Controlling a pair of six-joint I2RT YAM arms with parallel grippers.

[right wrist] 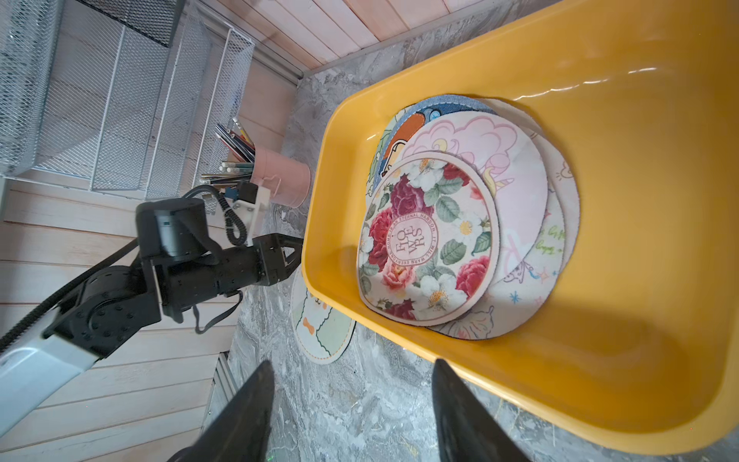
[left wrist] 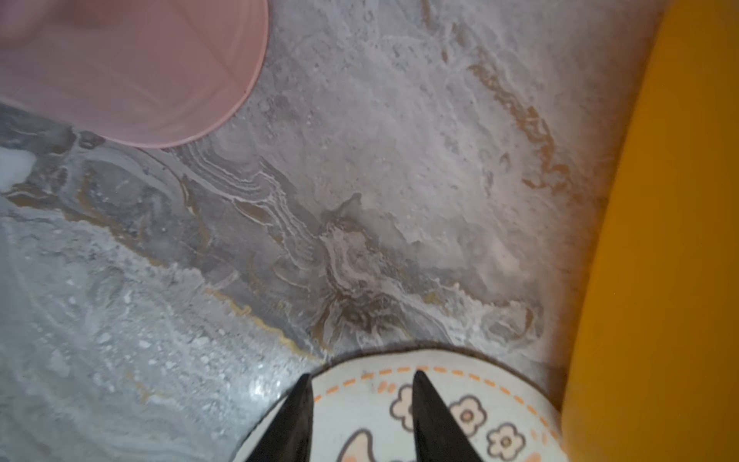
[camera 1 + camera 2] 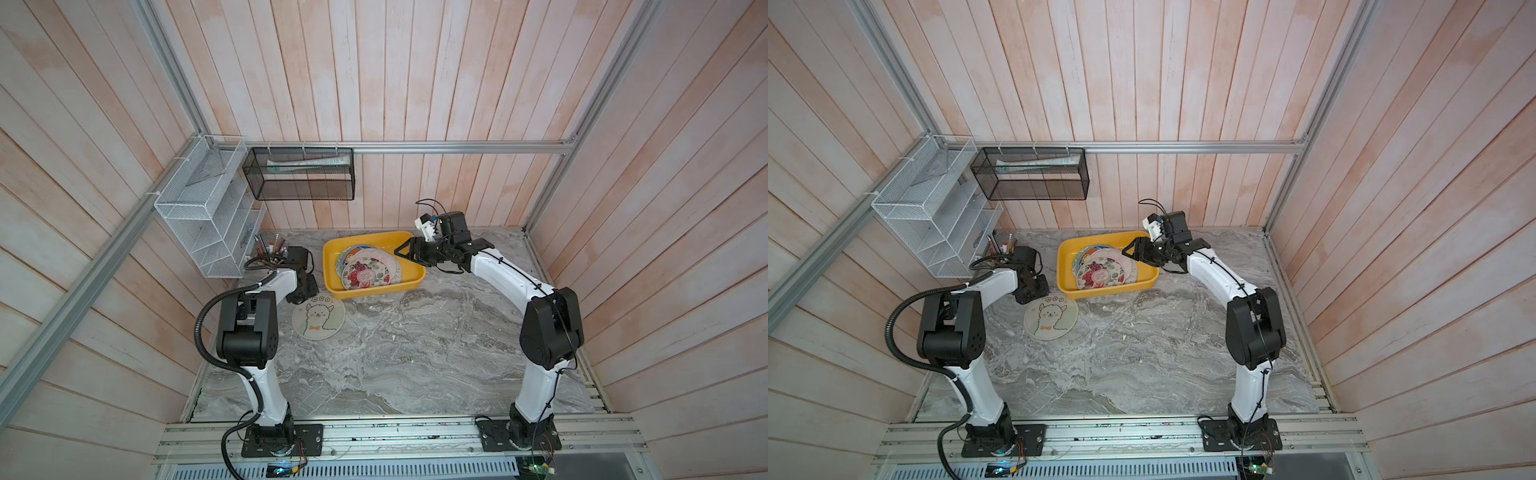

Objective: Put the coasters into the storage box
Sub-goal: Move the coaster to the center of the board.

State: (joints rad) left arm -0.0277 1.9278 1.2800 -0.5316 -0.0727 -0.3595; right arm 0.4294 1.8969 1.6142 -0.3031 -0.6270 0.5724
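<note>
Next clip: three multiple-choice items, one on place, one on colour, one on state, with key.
1. The alpaca coaster lies: A. on the table beside the storage box. B. inside it. C. under it.
2. The storage box is: A. blue. B. yellow. C. white.
3. The right gripper has its fingers: A. shut on a coaster. B. shut on the box rim. C. apart, empty.
Key: 1A, it lies flat on the table by the box wall; 2B, yellow walls; 3C, nothing sits between them.
</note>
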